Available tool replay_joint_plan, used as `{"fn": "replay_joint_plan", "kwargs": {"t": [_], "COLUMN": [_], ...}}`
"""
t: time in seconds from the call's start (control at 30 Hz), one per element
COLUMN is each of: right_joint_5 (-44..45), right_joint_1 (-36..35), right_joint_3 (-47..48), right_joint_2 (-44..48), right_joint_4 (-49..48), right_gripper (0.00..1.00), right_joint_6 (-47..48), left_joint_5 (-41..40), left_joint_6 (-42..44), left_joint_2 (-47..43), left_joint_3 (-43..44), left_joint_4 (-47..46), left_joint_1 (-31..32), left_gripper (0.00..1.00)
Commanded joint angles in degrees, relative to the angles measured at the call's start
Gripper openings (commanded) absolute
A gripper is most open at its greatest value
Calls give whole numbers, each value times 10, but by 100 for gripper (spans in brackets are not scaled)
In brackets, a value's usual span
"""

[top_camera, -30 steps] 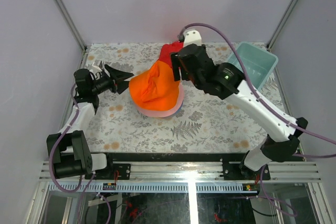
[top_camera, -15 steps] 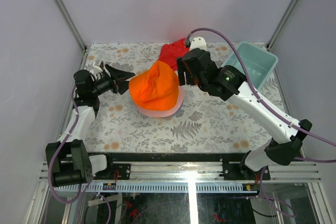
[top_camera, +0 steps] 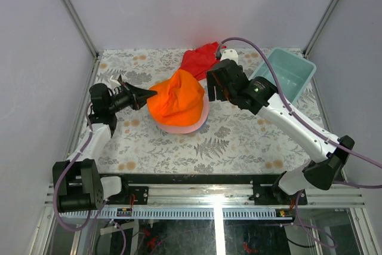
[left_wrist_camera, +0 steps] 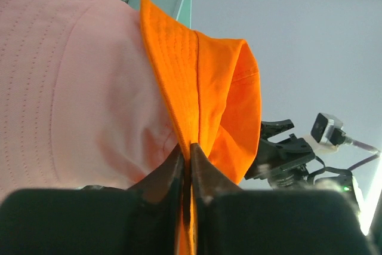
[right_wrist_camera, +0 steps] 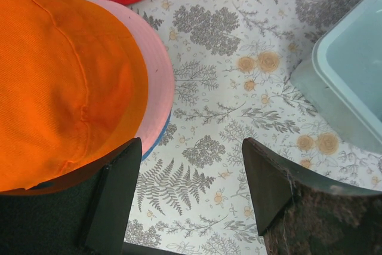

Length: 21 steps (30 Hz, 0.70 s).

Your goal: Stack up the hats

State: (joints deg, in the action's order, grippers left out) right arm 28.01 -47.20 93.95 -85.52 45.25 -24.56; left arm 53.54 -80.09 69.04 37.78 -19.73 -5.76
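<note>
Stack: orange hat (top_camera: 177, 97) sits on top, crown crumpled and peaked, at mid-table. Under it is the pink hat (top_camera: 186, 128), brim showing along the near and right sides. The right wrist view shows a thin sliver of blue hat (right_wrist_camera: 156, 141) below the pink brim (right_wrist_camera: 160, 85). Anything lower is hidden.

Left arm: reaches in low from the left edge, forearm nearly level, wrist pointed at the stack. The left gripper (top_camera: 149, 93) is clamped on the left brim of the orange hat. In the left wrist view the fingertips (left_wrist_camera: 179, 162) are pressed together with a fold of orange brim (left_wrist_camera: 179, 82) pinched between them. That fold stands on edge against the pink hat (left_wrist_camera: 71, 88).

Right arm: stretches diagonally from the right base across the table, elbow over the right half. The right gripper (top_camera: 209, 92) is just beside the stack's right side. Its jaws are wide apart and hold nothing, and both fingers (right_wrist_camera: 113, 198) frame bare table (right_wrist_camera: 227, 76).

Surroundings: red cloth (top_camera: 200, 58) lies flat behind the stack at the far edge. Teal bin (top_camera: 286, 73) sits at the far right corner, apart from the hats and behind the right forearm. Floral table cover (top_camera: 239, 141) underneath.
</note>
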Motion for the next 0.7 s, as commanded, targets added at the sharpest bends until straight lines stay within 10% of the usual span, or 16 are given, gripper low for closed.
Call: {"fn": "replay_joint_plan", "kwargs": {"t": [0.0, 0.67], "right_joint_5": [-61, -696], "right_joint_1": [36, 274], "right_joint_3": [-35, -291], "right_joint_2": [42, 31], "right_joint_4": [-43, -431], "right_gripper": [75, 67], "right_joint_6": [-24, -264], "left_joint_5": [-9, 3], "left_joint_6": [-7, 3], "left_joint_2": [16, 156], "left_joint_3": [-12, -43], "left_joint_4": [-74, -228], "left_joint_1": [2, 2], "left_gripper": [0, 0]}}
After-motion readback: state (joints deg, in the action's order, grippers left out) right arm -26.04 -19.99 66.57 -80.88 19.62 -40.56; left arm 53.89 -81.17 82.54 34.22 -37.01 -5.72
